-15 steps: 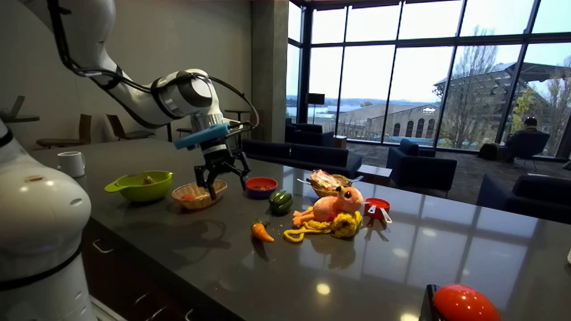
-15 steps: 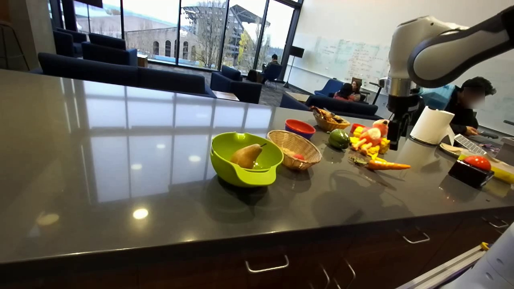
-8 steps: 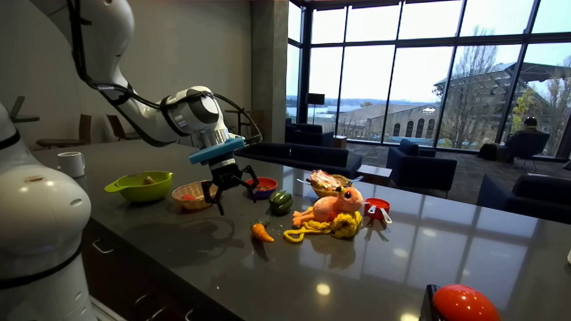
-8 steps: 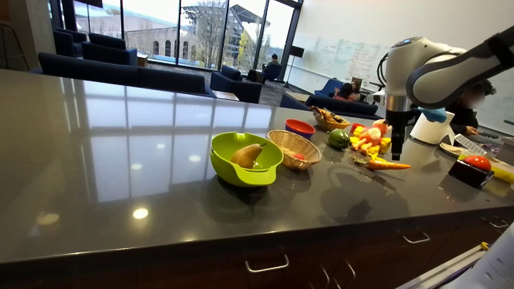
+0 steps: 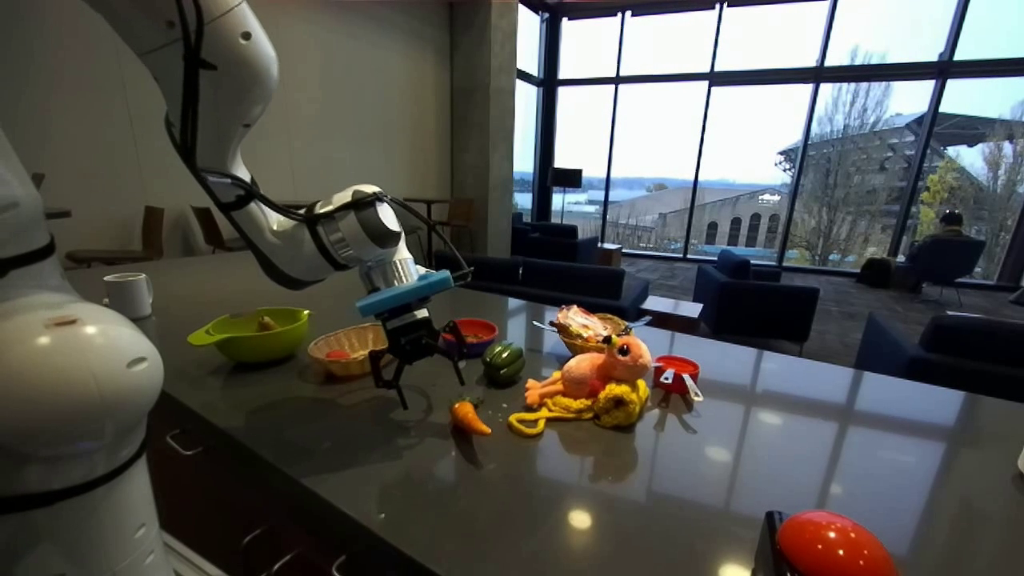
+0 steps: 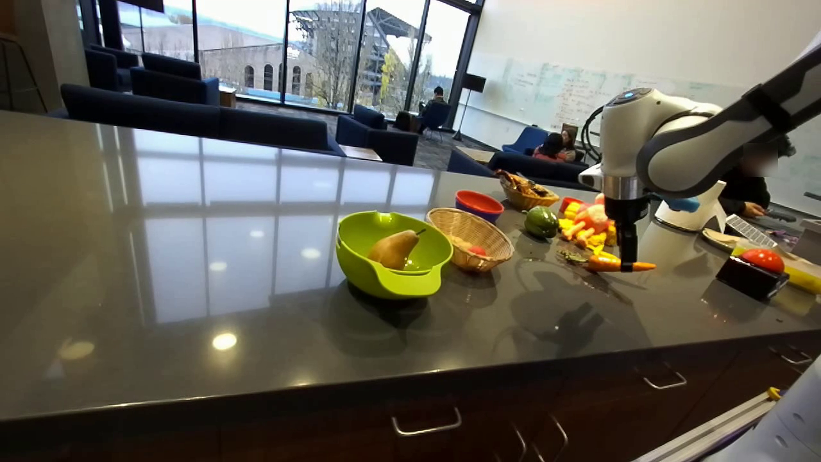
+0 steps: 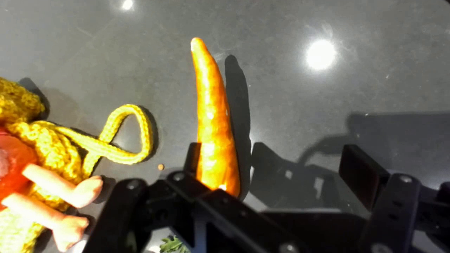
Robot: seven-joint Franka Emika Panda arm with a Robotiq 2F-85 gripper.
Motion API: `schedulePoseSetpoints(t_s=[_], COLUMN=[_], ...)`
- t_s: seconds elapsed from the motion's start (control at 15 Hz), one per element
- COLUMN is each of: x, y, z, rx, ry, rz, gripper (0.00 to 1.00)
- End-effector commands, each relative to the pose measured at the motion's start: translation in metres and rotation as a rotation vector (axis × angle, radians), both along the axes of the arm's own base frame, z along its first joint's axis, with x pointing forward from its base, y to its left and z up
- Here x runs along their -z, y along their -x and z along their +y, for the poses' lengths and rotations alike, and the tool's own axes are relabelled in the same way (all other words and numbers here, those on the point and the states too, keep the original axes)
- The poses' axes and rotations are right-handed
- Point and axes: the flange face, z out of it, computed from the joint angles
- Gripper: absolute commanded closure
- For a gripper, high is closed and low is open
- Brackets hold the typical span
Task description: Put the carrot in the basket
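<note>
One empty gripper [image 5: 433, 395] hangs wide-spread near the carrot [image 5: 469, 418], basket [image 5: 352, 367] at their ten o'clock in an exterior view

I stand at a glossy bench [image 5: 672, 504] with drawer handles [image 6: 428, 430] beneath, in what looks like an office-style shared lounge. Beyond it I see dark sofas [image 6: 147, 117], a wall of tall windows [image 5: 664, 44], a whiteboard [image 6: 567, 90] bearing writing, and a few seated people [image 6: 549, 151].
</note>
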Motion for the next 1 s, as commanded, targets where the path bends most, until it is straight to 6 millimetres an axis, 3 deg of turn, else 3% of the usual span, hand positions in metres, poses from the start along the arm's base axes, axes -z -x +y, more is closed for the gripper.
schedulePoseSetpoints(t_s=[0.0,0.47,0.6,0.73,0.93], x=[0.015,0.031,0.035,0.041,0.046], y=[-0.012,-0.029,-0.031,-0.031,-0.03], z=[-0.007,-0.03,-0.037,-0.041,-0.041], rx=[-0.052,-0.059,-0.052,-0.047,-0.044], ry=[0.018,0.05,0.048,0.043,0.039], rz=[0.029,0.067,0.081,0.093,0.106], gripper=[0.0,0.0,0.27,0.39,0.66])
